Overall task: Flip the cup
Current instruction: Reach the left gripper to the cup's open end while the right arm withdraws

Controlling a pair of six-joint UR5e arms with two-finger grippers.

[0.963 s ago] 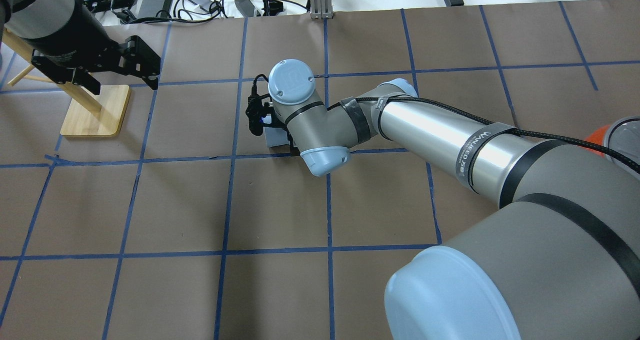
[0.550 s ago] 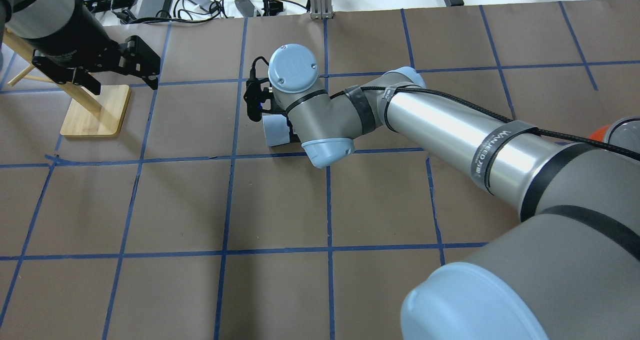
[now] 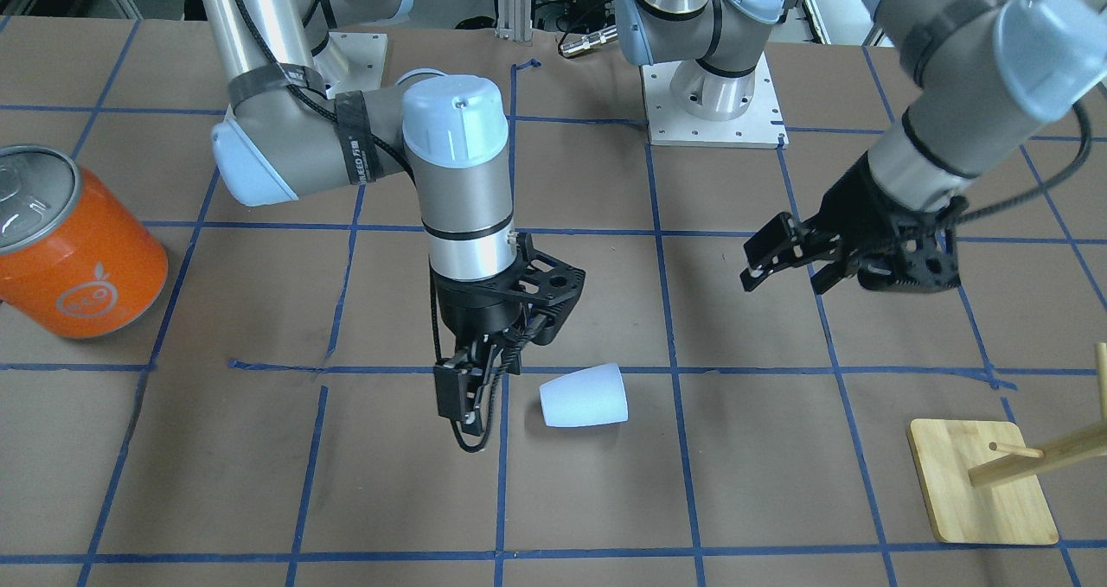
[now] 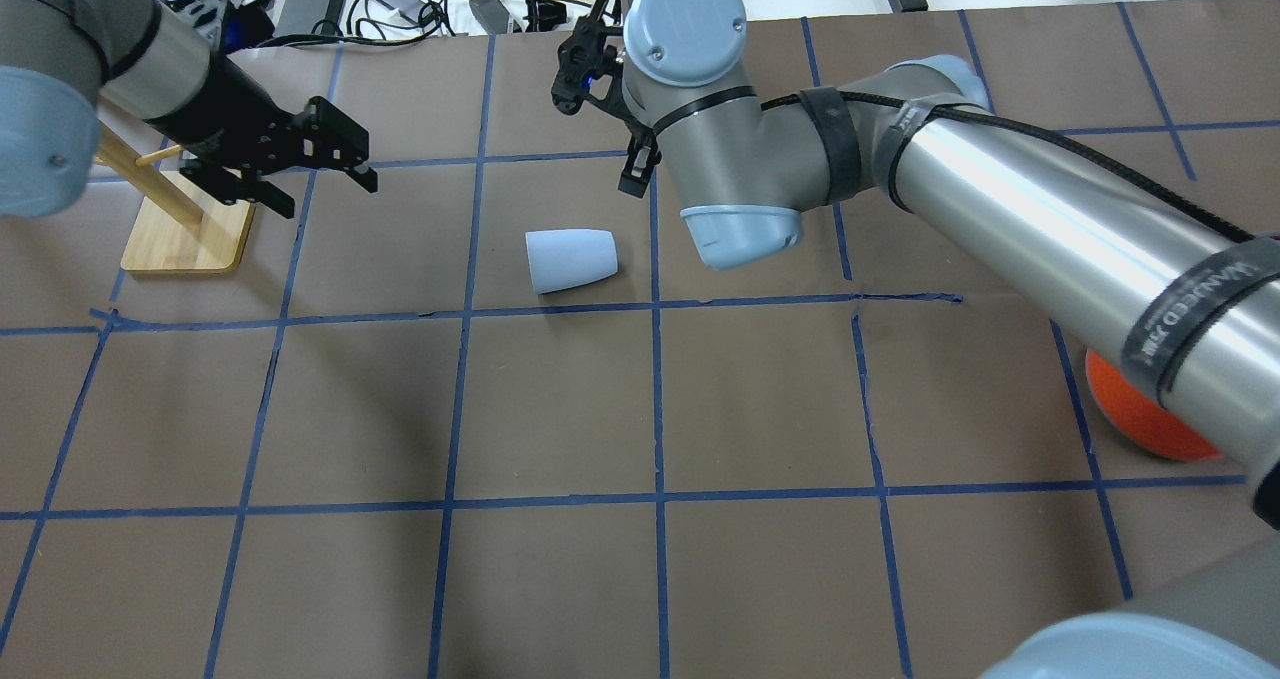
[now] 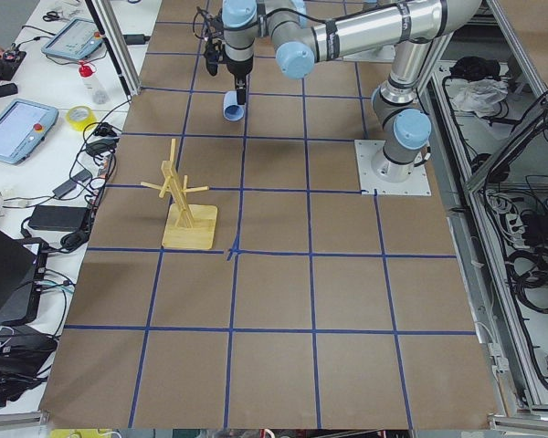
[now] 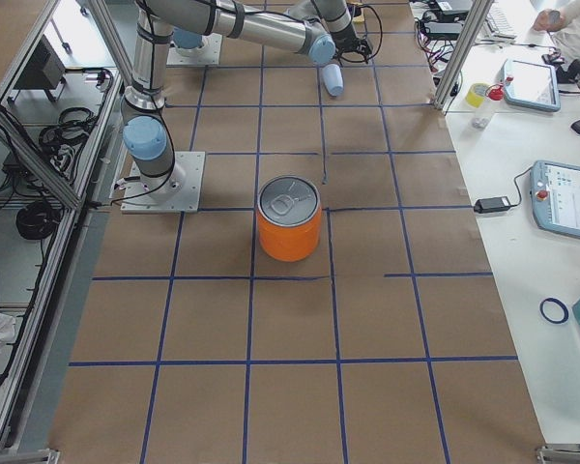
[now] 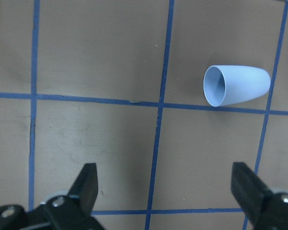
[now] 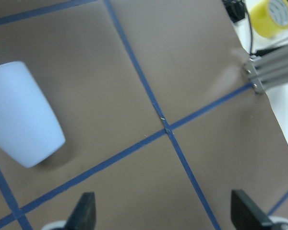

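**Cup on its side, both my grippers spread wide**

The cup (image 4: 571,260) lies on its side on the brown table (image 4: 560,409), its open mouth turned towards my left and its narrower base towards my right. It rests just on the far side of a blue tape line (image 4: 760,302), touching neither of my grippers.

My right gripper (image 8: 163,201) hangs above the table near the cup's base end with its fingers far apart and nothing between them; from its wrist camera the cup sits off to one side.

My left gripper (image 7: 164,177) is also wide open. It hovers well apart from the cup, looking into its mouth, away from the wooden rack (image 3: 995,475). The orange can (image 3: 73,250) stands far off on my right.
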